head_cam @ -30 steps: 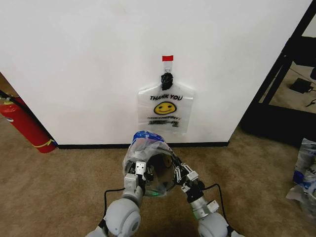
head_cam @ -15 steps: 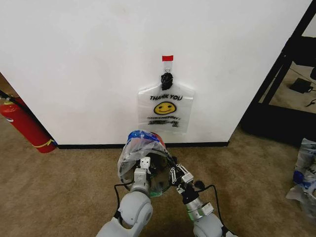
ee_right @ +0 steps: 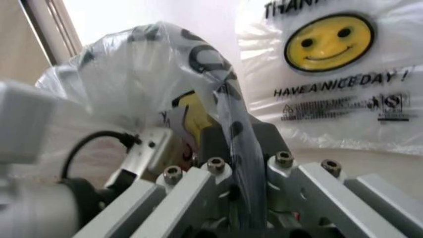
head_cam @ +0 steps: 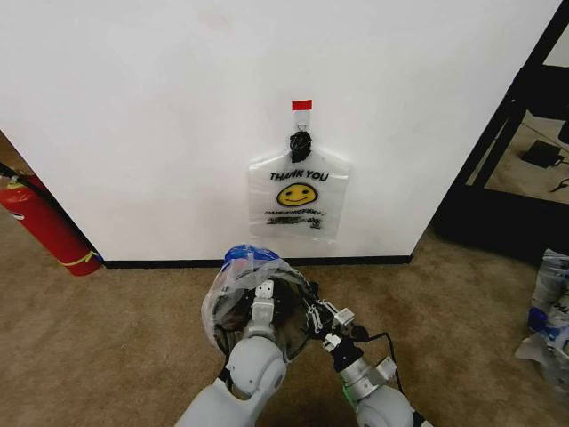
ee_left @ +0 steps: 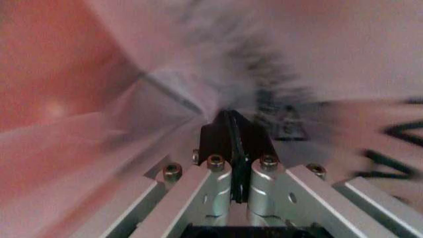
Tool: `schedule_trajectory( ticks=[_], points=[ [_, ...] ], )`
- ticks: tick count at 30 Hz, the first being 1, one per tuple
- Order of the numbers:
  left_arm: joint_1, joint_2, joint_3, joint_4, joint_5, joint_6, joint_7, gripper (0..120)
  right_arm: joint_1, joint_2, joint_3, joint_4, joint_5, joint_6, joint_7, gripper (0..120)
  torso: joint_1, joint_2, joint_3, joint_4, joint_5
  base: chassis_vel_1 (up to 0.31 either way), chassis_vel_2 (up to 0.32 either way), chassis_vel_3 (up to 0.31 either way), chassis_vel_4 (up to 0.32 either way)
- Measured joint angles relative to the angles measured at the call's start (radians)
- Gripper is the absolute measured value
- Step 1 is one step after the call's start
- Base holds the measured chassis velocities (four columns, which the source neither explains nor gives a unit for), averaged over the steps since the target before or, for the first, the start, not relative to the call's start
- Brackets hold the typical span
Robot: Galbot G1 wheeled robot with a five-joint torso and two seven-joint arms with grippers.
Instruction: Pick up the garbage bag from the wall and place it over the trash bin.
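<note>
The garbage bag [head_cam: 242, 271], thin clear plastic with a blue patch on top, is spread in a dome low over the carpet in front of the wall [head_cam: 160, 107]. Through it the dark trash bin [head_cam: 289, 327] shows dimly. My left gripper [head_cam: 264, 294] is shut inside the open bag; up close its black fingers [ee_left: 233, 130] push into the plastic [ee_left: 152, 99]. My right gripper [head_cam: 316, 313] is shut on the bag's right edge, and a twisted strip of bag [ee_right: 231, 124] runs between its fingers.
Another clear bag with a yellow smiley [head_cam: 298, 200] [ee_right: 330, 49] hangs from a black hook [head_cam: 300, 142] under a red tape tab [head_cam: 302, 105]. A red fire extinguisher [head_cam: 44, 227] stands at the left, a black frame [head_cam: 498, 151] and loose plastic bags [head_cam: 551, 302] at the right.
My left arm has swung inward and forward, and the bag has shifted left and lower and spread wider. The right gripper has moved slightly sideways with its edge.
</note>
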Motion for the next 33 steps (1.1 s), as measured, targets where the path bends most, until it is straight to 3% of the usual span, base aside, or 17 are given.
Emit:
schedule_trajectory(
  ticks=[8, 15, 33],
  points=[
    [-0.011, 0.021, 0.021, -0.001, -0.095, 0.032, -0.024, 0, 0.009, 0.006, -0.004, -0.013, -0.052, 0.024, -0.03, 0, 0.0, 0.0, 0.0, 0.0001, 0.0, 0.0, 0.0, 0.0, 0.0],
    [-0.009, 0.017, 0.041, -0.005, -0.105, 0.038, -0.025, 0, 0.007, 0.011, -0.017, -0.019, -0.06, 0.026, -0.034, 0, 0.0, 0.0, 0.0, 0.0, -0.0001, 0.0, 0.0, 0.0, 0.0],
    [-0.026, 0.083, -0.005, -0.01, -0.16, 0.034, -0.028, 0, 0.01, 0.003, -0.012, -0.006, -0.027, 0.021, -0.016, 0, 0.0, 0.0, 0.0, 0.0001, 0.0, 0.0, 0.0, 0.0, 0.0]
  ],
)
